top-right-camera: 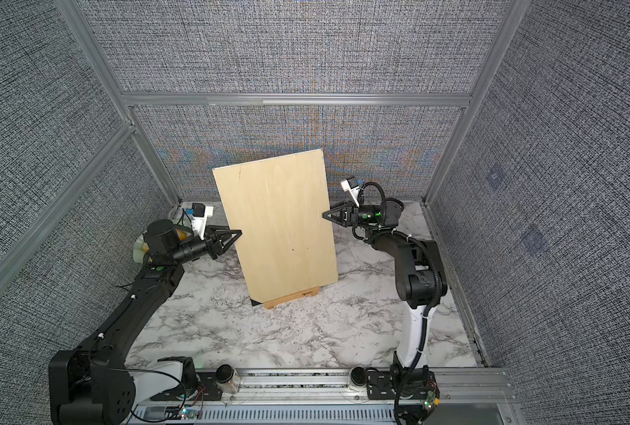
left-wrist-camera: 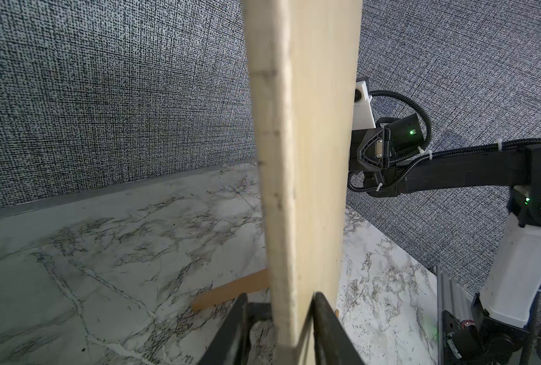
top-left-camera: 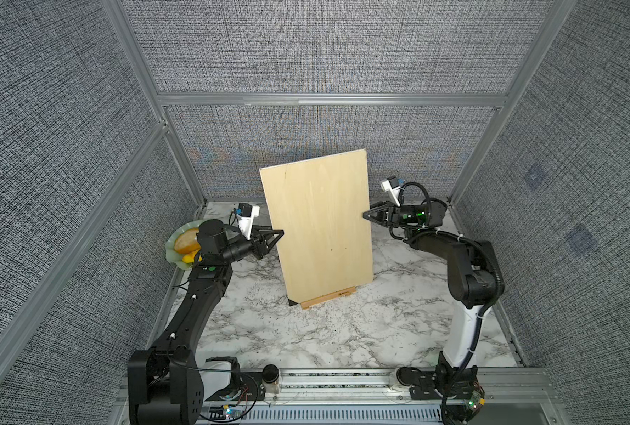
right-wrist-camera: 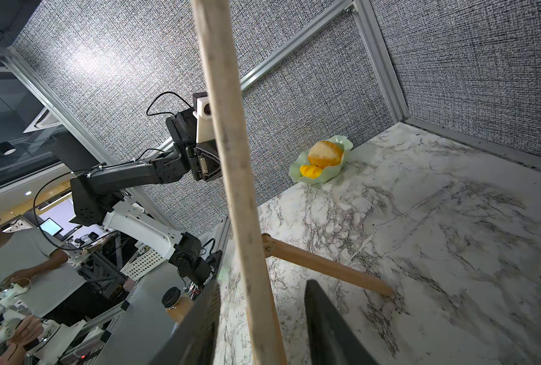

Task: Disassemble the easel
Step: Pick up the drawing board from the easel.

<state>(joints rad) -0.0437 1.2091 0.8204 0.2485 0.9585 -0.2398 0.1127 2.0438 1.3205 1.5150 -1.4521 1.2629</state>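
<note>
Top views are showing, from left to right, one green plate (top-left-camera: 169, 246), the left arm (top-left-camera: 195, 305), one plywood board (top-left-camera: 317, 224) on one easel (top-left-camera: 329, 296), and the right arm (top-left-camera: 464, 265), all on the marble tabletop (top-left-camera: 306, 338).

The plate is sitting at the tabletop's left edge, partly hidden by the left arm. It is carrying two pieces of food: one orange-brown roll (right-wrist-camera: 324, 155) and one smaller yellow piece (right-wrist-camera: 310, 171).

The left gripper (top-left-camera: 281, 233) is reaching in level and meeting the board's left edge about halfway up. In the left wrist view its jaws are standing apart and straddling that edge. One finger (left-wrist-camera: 323, 316) is sitting right up against the front face, while the other finger (left-wrist-camera: 239, 316) is standing a little clear of the back.

The pale board, with its one black corner at the lower left, is standing on edge and leaning back. The easel is standing in the middle of the tabletop, between the two arms, and is almost wholly hidden behind the board. In both top views only its ledge (top-right-camera: 293, 297) is showing, under the board's bottom edge. In the right wrist view one rear leg (right-wrist-camera: 326, 265) is slanting from behind the board down to the tabletop.

The right gripper (top-left-camera: 365, 215) is meeting the board's right edge, higher up than the left one. In the right wrist view its jaws are spread wider than the board is thick, with one finger on each side and a gap showing on both sides.
</note>
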